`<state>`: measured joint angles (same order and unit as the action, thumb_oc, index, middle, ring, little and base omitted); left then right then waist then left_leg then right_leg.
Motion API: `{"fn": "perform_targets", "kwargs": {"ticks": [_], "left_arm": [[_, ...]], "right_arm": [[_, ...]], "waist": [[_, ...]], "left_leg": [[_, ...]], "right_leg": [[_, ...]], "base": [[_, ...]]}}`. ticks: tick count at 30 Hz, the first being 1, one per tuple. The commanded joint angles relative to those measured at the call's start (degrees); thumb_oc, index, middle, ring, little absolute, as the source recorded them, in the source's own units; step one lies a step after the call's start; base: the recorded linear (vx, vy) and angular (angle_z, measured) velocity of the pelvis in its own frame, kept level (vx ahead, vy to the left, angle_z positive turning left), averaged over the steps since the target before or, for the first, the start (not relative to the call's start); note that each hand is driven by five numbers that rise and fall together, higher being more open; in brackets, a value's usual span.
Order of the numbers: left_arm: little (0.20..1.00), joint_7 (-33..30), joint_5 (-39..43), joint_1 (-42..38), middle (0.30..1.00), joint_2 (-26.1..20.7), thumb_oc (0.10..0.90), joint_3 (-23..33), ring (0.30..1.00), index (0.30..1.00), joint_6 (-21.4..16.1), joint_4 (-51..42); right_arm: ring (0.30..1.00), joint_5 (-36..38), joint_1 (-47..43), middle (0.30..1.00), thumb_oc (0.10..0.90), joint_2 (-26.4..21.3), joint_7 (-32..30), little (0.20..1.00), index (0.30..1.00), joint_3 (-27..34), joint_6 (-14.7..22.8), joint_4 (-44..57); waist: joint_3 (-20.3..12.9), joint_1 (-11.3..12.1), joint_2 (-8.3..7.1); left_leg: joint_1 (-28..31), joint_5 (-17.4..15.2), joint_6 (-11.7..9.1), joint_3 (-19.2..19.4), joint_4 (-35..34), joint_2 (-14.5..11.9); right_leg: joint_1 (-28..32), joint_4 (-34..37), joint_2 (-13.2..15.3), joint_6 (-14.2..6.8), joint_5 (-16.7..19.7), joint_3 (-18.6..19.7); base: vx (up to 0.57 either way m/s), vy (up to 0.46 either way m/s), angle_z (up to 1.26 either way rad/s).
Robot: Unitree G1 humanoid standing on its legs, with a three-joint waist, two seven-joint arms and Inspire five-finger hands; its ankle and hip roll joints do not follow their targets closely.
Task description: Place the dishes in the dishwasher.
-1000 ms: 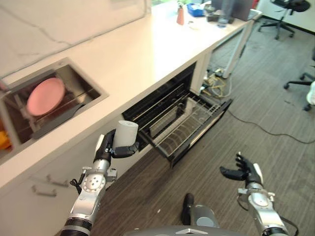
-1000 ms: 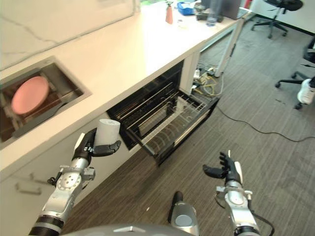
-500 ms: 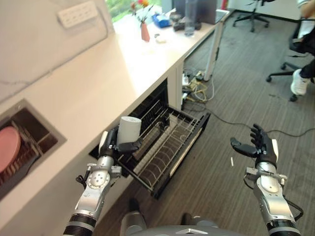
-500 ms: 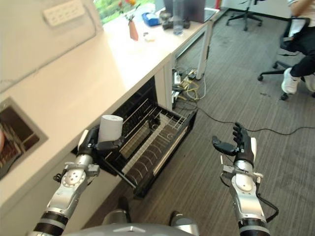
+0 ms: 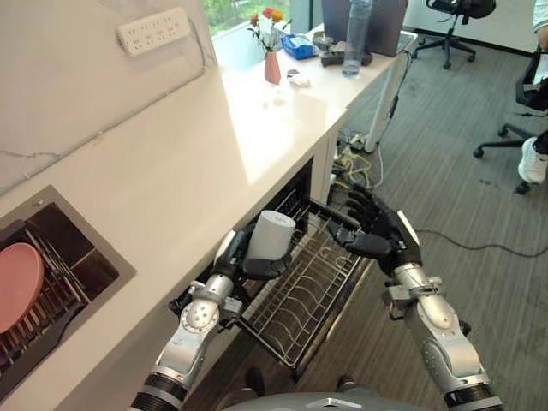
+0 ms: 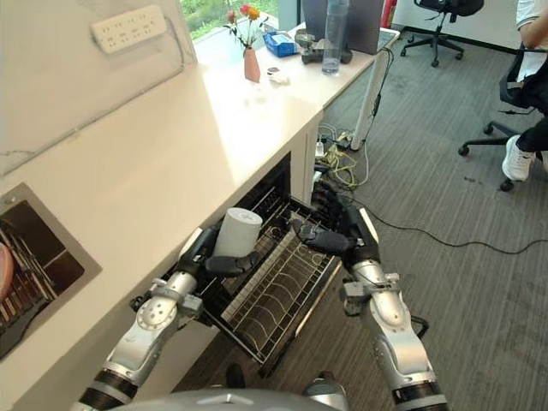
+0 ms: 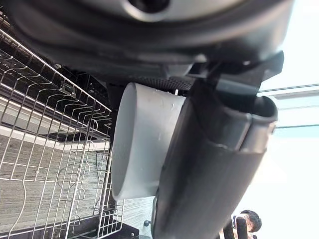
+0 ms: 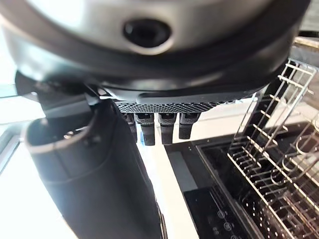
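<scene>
Below the white bench (image 5: 197, 163), the rack (image 5: 304, 287) is out. Left hand (image 5: 235, 261), fingers curled round a cup (image 5: 271, 235), must pass it to the right hand; right hand (image 5: 377, 235), fingers spread, hovers over the rack.

2 silver-grey jointed metal arms are showing round screwed wrist housings, ending in dark left hand (image 5: 248, 264) and dark right hand (image 5: 383, 238).

White cup (image 5: 271, 235); pink plate (image 5: 17, 285); silver wire rack (image 5: 310, 287); white countertop (image 5: 197, 163); grey striped carpet (image 5: 462, 205).
</scene>
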<state>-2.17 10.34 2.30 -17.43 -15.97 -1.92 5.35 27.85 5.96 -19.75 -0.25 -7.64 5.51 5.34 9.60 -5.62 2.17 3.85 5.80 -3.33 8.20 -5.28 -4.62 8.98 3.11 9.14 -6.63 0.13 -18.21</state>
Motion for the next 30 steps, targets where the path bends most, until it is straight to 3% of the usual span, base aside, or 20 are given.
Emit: {"fn": "perform_targets", "kwargs": {"ticks": [1, 14, 19, 30], "left_arm": [[0.3, -6.62, -3.45, -8.35, 0.3, -3.73, 0.4, 6.46, 0.3, 0.3, -5.72, -2.65], [0.3, -18.14, -15.79, -21.69, 0.3, -1.92, 0.4, -3.33, 0.3, 0.3, -4.58, 2.33], [0.3, -19.36, -19.51, -26.14, 0.3, -1.47, 0.4, -8.1, 0.3, 0.3, -4.03, 4.57], [0.3, -19.73, -18.54, -26.25, 0.3, 0.34, 0.4, -12.5, 0.3, 0.3, -3.88, 5.23]], "right_arm": [[0.9, 6.67, -2.75, 0.9, 0.8, 2.29, 0.71, 0.9, 0.9, 1.21, 4.39, 3.45], [0.9, 24.6, -6.43, 0.9, 0.8, 4.13, -2.13, 0.9, 0.9, -11.65, 3.78, 7.02], [0.9, 28.27, -9.5, 0.9, 0.8, 4.55, -4.04, 0.9, 0.9, -15.47, 4.03, 7.43], [0.9, 28.07, -17.66, 0.9, 0.8, 8.96, -9.46, 0.9, 0.9, -16.65, 7.2, 3.88]], "waist": [[-3.46, 1.05, -2.84], [-4.09, -0.48, -3.42], [-4.28, -0.48, -3.35], [-4.47, 1.09, -3.09]], "left_leg": [[4.78, -8.29, -2.19, 5.05, 1.92, -2.31], [6.06, -8.22, -2.68, 6.24, 1.32, -2.7], [5.9, -8.04, -2.86, 5.92, 1.01, -2.84], [5.4, -7.96, -2.66, 4.67, 0.79, -2.58]], "right_leg": [[-6.17, -0.57, 5.25, -5.32, 3.62, 2.21], [-6.54, 0.9, 4.6, -5.7, 4.68, 3.5], [-6.37, 1.0, 4.52, -5.59, 4.99, 3.21], [-5.79, 0.98, 4.66, -5.39, 5.23, 2.29]], "base": [[0.04, -0.005, -0.03], [0.02, -0.012, -0.08], [0.0, 0.0, 0.0], [0.0, 0.006, 0.07]]}}
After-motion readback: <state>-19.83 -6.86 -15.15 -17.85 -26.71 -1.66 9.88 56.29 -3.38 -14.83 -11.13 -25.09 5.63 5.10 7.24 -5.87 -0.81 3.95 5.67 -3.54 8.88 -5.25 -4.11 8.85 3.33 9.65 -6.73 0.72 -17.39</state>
